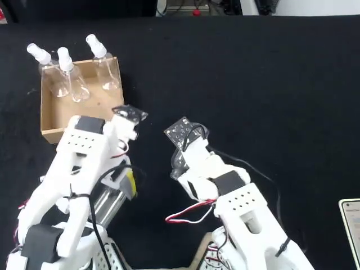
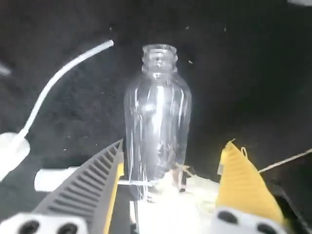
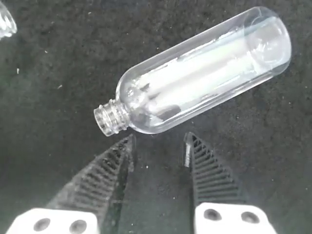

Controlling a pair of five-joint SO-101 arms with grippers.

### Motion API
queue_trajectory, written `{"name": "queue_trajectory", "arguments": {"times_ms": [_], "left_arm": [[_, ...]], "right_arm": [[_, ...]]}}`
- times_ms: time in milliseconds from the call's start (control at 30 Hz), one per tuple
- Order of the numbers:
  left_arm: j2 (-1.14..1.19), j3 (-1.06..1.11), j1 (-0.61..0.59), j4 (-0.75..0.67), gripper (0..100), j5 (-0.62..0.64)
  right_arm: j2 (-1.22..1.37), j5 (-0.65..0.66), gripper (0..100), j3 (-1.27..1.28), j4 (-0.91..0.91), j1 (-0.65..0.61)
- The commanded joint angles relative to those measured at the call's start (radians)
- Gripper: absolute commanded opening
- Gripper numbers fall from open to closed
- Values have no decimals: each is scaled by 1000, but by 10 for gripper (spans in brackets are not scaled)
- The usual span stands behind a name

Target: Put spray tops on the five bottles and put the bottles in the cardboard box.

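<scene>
A clear plastic bottle with an open threaded neck [image 2: 156,122] is seen between the spread jaws of the left gripper [image 2: 175,144], its base nearest the gripper and its neck pointing away; whether either jaw touches it cannot be told. One white spray top with a long dip tube [image 2: 10,151] is laid on the black worktop [image 1: 253,84] beside it. A second clear uncapped bottle [image 3: 200,73] is laid on its side just beyond the tips of the right gripper [image 3: 160,138], apart from them; these jaws are also held apart, with nothing between them. Three clear bottles fitted with white spray tops [image 1: 73,81] are stood upright in the brown cardboard box [image 1: 48,121], along its far side. Five bottles are counted in all: three capped, two uncapped.
</scene>
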Motion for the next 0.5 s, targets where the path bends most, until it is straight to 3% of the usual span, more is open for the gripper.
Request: {"name": "queue_trajectory", "arguments": {"times_ms": [0, 200, 333, 467], "left_arm": [[2, 70, -15, -140, 303, -25], [80, 125, -12, -310, 303, -25], [120, 122, -8, -339, 299, -25], [124, 124, -8, -339, 163, -25]], "right_arm": [[-27, -8, 164, -5, -21, 15], [-27, -8, 164, -2, -21, 15], [-27, -8, 164, -2, -21, 15], [-27, -8, 164, -2, -21, 15]]}}
